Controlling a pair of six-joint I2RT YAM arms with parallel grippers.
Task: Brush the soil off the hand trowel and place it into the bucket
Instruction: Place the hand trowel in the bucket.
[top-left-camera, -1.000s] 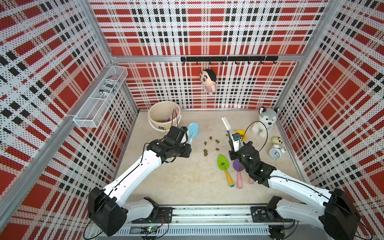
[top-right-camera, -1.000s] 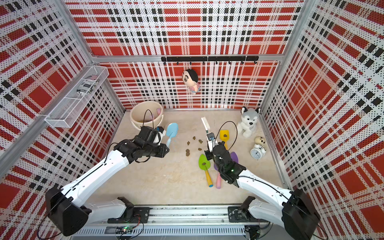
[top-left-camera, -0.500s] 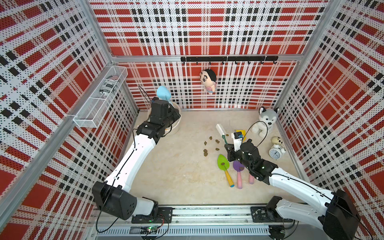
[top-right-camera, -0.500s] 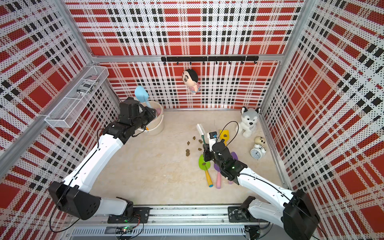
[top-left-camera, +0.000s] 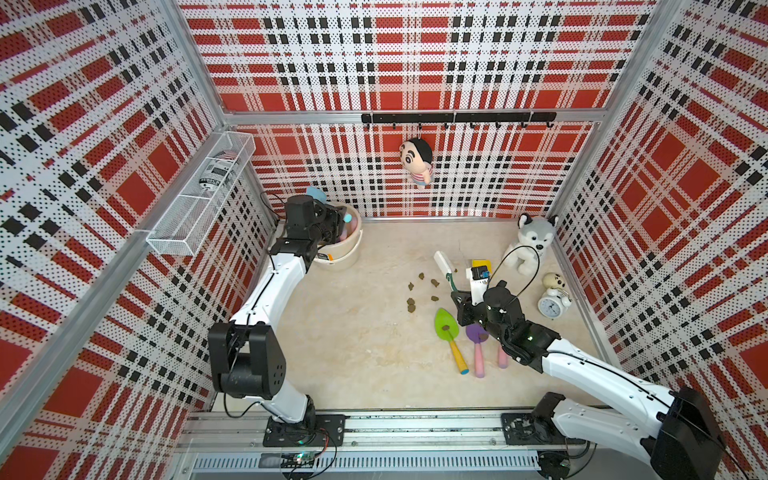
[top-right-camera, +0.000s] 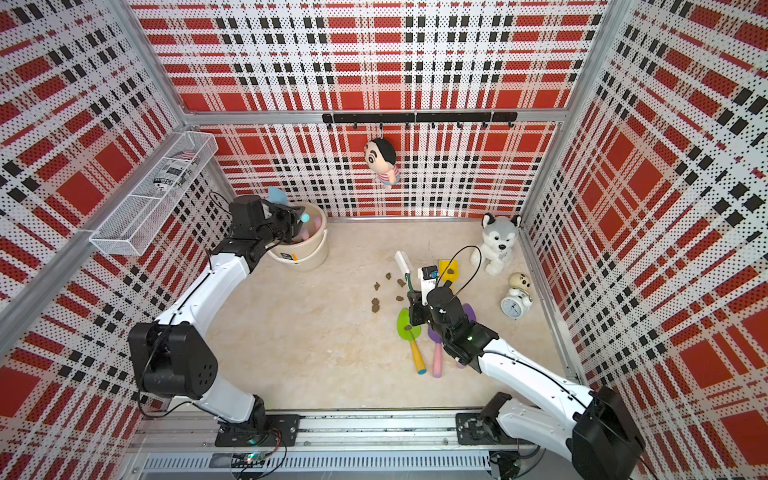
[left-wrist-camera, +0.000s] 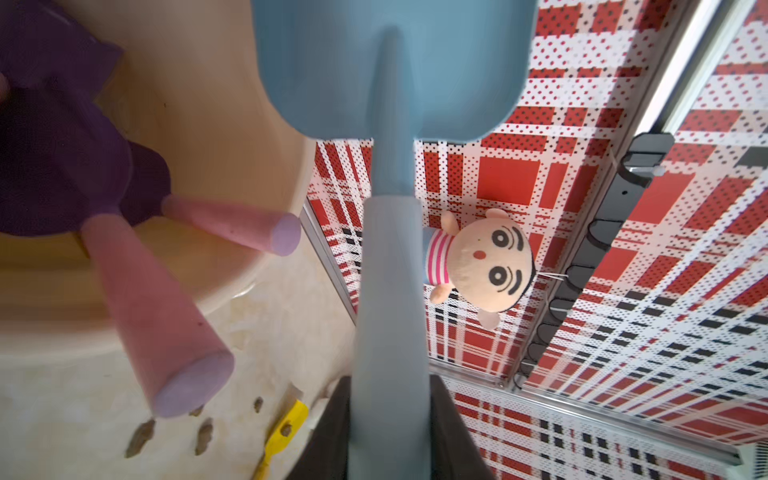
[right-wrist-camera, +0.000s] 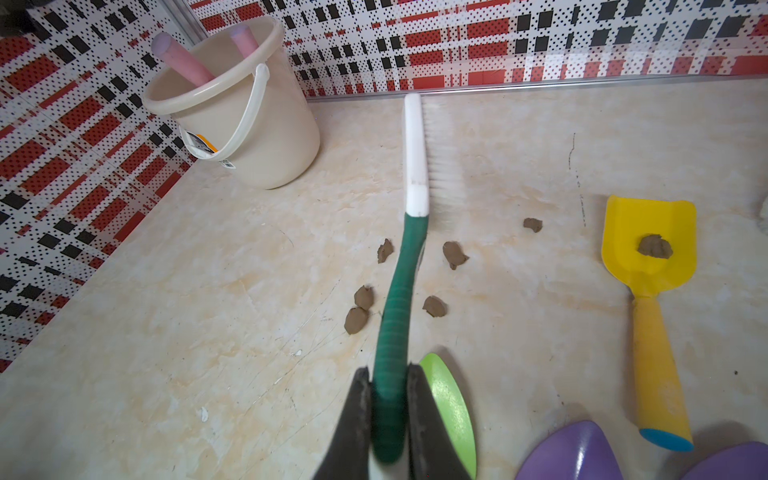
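My left gripper (left-wrist-camera: 388, 384) is shut on the pale handle of the blue hand trowel (left-wrist-camera: 390, 75), holding it tilted over the cream bucket (top-left-camera: 347, 254) at the back left. The blade (top-left-camera: 312, 192) points up toward the wall, and no soil shows on its visible side. Two pink-handled purple tools (left-wrist-camera: 145, 282) stand in the bucket (right-wrist-camera: 257, 137). My right gripper (right-wrist-camera: 388, 382) is shut on the green handle of the white-headed brush (top-left-camera: 441, 262) at mid-right. Soil lumps (top-left-camera: 411, 306) lie scattered on the table under the brush (right-wrist-camera: 415, 145).
A green trowel (top-left-camera: 446, 325) and a yellow scoop (right-wrist-camera: 648, 245) each carry a soil lump, and purple tools (top-left-camera: 476, 333) lie beside my right arm. A husky plush (top-left-camera: 532, 237), a small figure (top-left-camera: 555, 282) and an alarm clock (top-left-camera: 552, 306) stand at the right. A doll (top-left-camera: 417, 160) hangs on the back wall. A wire basket (top-left-camera: 195, 212) juts from the left wall.
My left arm has carried the blue trowel from the middle of the table back to the bucket and lifted it over the opening. The right gripper shifted slightly with the brush.
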